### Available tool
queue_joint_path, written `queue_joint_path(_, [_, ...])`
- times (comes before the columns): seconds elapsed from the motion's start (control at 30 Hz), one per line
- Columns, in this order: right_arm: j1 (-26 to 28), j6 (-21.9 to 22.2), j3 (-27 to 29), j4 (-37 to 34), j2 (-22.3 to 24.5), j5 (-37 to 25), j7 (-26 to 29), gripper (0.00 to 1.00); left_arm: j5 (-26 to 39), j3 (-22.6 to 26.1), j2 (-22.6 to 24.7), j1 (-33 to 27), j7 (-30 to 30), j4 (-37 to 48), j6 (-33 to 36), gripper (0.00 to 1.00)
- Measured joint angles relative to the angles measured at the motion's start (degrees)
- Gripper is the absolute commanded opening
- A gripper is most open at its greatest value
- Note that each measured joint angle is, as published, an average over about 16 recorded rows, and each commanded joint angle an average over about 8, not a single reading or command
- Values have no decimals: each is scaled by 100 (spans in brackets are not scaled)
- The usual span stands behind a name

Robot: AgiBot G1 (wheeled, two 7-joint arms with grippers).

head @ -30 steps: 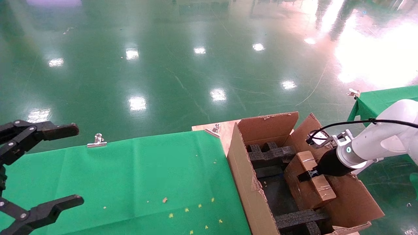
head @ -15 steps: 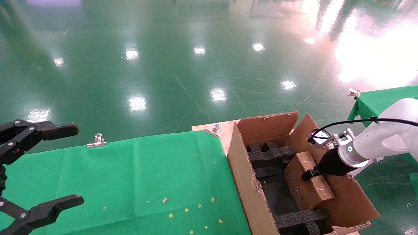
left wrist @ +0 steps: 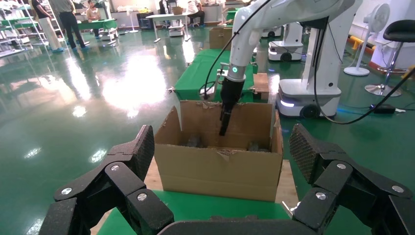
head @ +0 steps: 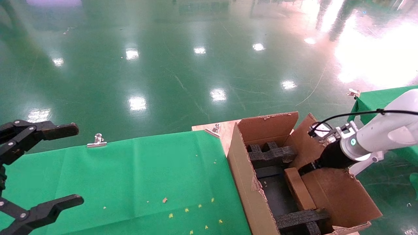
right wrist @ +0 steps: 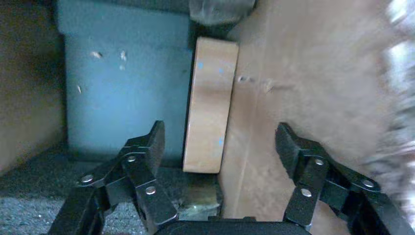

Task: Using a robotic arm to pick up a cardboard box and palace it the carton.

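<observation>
The small brown cardboard box lies inside the large carton, on its edge against the carton's right wall, on the dark floor between black foam inserts. In the right wrist view the cardboard box sits below and beyond the fingers, touching neither. My right gripper, on the white robotic arm, hangs open just above the box with nothing between its fingers. The left gripper stands open over the green cloth at the far left, facing the carton.
Black foam inserts cross the carton's far end, and another crosses the near end. Ragged flaps stand up at the back. The green-clothed table has metal clips on its far edge. A second green table stands at the right.
The right gripper has opened and drawn back up and to the right. The cardboard box has dropped from it and settled lower in the carton, on its edge by the right wall.
</observation>
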Motion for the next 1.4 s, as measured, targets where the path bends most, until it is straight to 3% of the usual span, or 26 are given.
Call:
queue_joint_path(0.33, [995, 24, 235, 898, 412, 150, -386, 100, 0, 1, 0, 0, 0, 0, 0, 100])
queue_joint_path(0.8, [2227, 24, 789, 3773, 1770, 732, -678, 100, -2, 1, -1, 0, 1, 1, -1, 100])
queue_joint_path(1.1, [2278, -54, 1031, 4426, 2072, 918, -711, 100, -3, 1, -1, 1, 1, 2, -2, 100])
queue_joint_path(1.4, [1685, -305, 1883, 4518, 1985, 872, -989, 100, -3, 2, -1, 1, 1, 2, -2, 100])
